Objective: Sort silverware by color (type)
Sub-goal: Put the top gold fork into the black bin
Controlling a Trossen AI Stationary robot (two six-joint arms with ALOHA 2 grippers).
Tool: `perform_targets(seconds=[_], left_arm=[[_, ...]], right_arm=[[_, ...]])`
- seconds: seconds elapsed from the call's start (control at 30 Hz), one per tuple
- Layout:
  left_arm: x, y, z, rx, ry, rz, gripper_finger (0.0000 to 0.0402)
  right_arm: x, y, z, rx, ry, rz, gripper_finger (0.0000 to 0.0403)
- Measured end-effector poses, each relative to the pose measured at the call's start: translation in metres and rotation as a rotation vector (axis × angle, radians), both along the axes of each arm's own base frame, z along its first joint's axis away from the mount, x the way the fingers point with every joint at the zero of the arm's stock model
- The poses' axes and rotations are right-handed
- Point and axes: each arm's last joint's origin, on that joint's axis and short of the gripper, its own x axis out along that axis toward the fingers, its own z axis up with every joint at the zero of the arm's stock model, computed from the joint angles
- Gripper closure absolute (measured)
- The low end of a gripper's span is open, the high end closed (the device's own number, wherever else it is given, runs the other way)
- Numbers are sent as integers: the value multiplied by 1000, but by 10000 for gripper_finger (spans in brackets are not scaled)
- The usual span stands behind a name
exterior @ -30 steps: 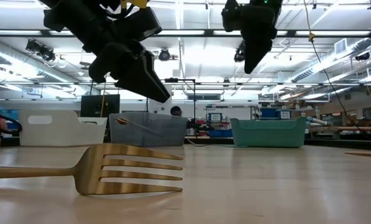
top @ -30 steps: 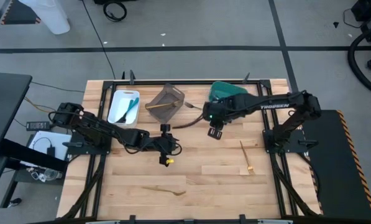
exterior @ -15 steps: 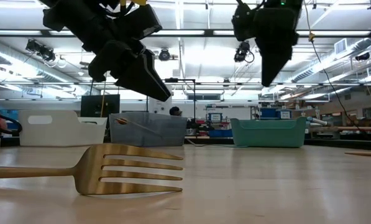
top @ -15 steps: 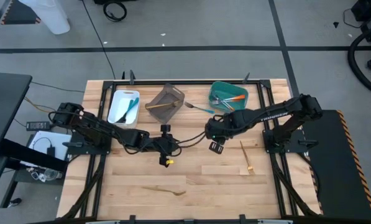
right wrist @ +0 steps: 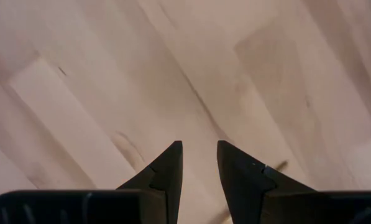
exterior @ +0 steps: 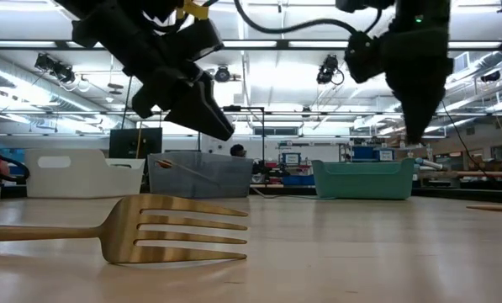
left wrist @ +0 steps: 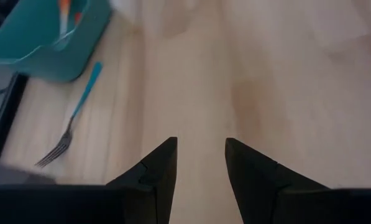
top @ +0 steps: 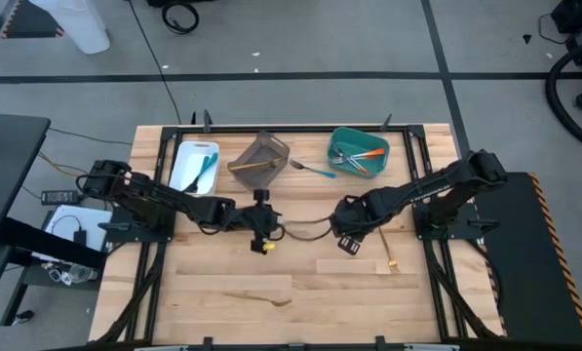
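— Near the table's point(top: 203, 312) middle, what's each gripper doing?
— Right gripper point(top: 348, 243) hangs empty, fingers apart, just beside the gold-coloured utensil point(top: 386, 245); left gripper point(top: 262, 240) waits, also released.
— Next?
— Likely descend, pinch it, carry it to the grey-brown bin point(top: 262, 161).

A robotics lab or workshop. A wooden table point(top: 300, 283) in a black metal frame stands on a grey concrete floor point(top: 300, 97) marked with dark tape lines. Behind it runs a big open hall with strip lights point(exterior: 259, 44), exposed ceiling ducts, monitors point(exterior: 135, 141) and cluttered workbenches point(exterior: 478, 174).
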Motion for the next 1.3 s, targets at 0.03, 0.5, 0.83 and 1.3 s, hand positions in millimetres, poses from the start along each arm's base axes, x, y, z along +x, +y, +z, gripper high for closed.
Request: perform_targets(seconds=[0.03, 0.5, 0.83, 1.3], left_arm=[[0, -1, 0, -6, 5, -25, 258], [2, 5, 1, 1, 12, -108, 258], [4, 14, 2, 2, -4, -82, 258], [6, 15, 3, -5, -23, -72, 258]], right_arm=[[-2, 2, -2, 4, 11, 0, 292], [-26, 22, -28, 16, 113, -58, 292], [-39, 31, -26, 35, 105, -119, 300], [-57, 35, -10, 11, 99, -214, 304]])
